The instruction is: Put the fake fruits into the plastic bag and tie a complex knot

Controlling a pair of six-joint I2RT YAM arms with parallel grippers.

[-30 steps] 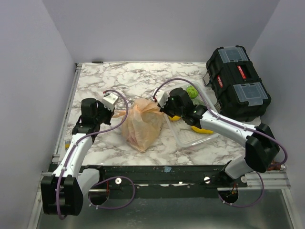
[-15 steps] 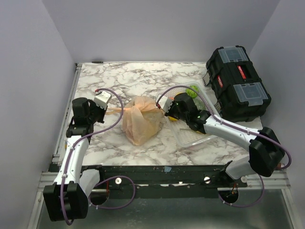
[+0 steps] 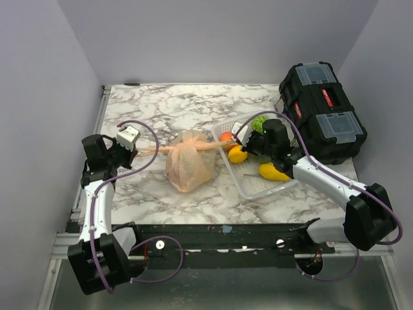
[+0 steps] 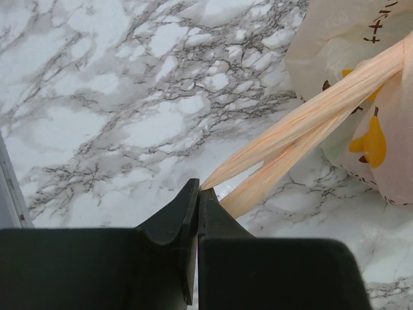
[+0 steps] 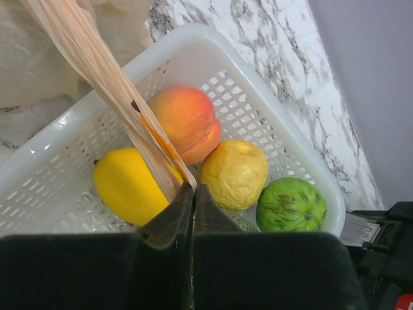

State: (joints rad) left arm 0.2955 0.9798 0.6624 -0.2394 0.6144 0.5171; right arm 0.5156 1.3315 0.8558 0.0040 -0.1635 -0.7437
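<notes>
The pale-orange plastic bag [image 3: 189,166] sits bulging on the marble table between both arms, its contents hidden. Its two handle strips run taut left and right from the knot [image 3: 188,148] at the neck. My left gripper [image 3: 138,151] [image 4: 199,188] is shut on the end of the left handle strip [image 4: 303,113]. Over the white basket [image 3: 260,186], my right gripper [image 3: 241,143] [image 5: 193,187] is shut on the right handle strip [image 5: 97,64]. Fake fruits lie in the basket: a peach [image 5: 186,121], a yellow fruit [image 5: 126,187], a pale yellow one [image 5: 234,173] and a green one [image 5: 292,204].
A black toolbox [image 3: 322,113] stands at the back right, close behind the basket. Another yellow fruit [image 3: 273,172] lies in the basket under the right arm. The table's left rail [image 3: 97,129] runs just beside the left arm.
Both grippers have drawn apart, the left one leftward and the right one rightward over the basket. The handle strips went from slack to taut and the bag's neck has tightened.
</notes>
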